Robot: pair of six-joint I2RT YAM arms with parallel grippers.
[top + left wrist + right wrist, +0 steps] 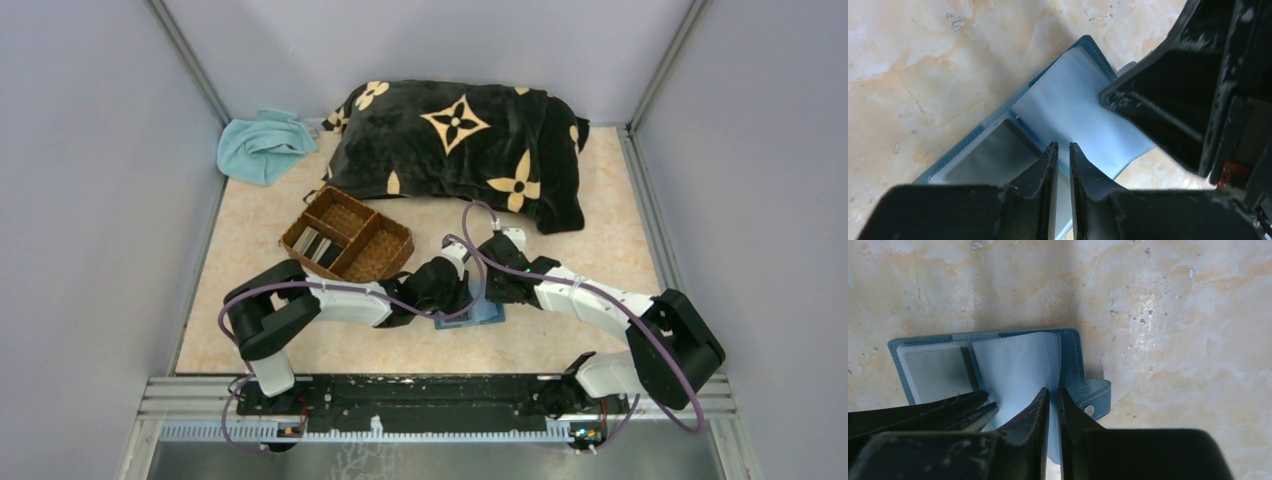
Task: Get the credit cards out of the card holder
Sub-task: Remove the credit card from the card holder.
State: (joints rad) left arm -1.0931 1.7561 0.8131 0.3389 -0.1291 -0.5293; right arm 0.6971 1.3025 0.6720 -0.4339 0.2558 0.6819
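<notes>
The teal-blue card holder (482,316) lies open on the table between both grippers. In the left wrist view it (1068,107) shows pale blue sleeve pages, and a grey credit card (990,155) sits in the left-hand sleeve. My left gripper (1061,146) is nearly shut, tips down at the holder's fold, with nothing clearly between them. My right gripper (1053,391) is shut on the raised edge of the sleeve pages (1018,365), beside the clasp tab (1096,399). Several cards (318,246) lie in the brown tray.
The brown woven compartment tray (378,255) stands just left of and behind the holder. A black pillow with tan flowers (460,150) fills the back. A light blue cloth (262,146) lies at the back left. Grey walls close in both sides.
</notes>
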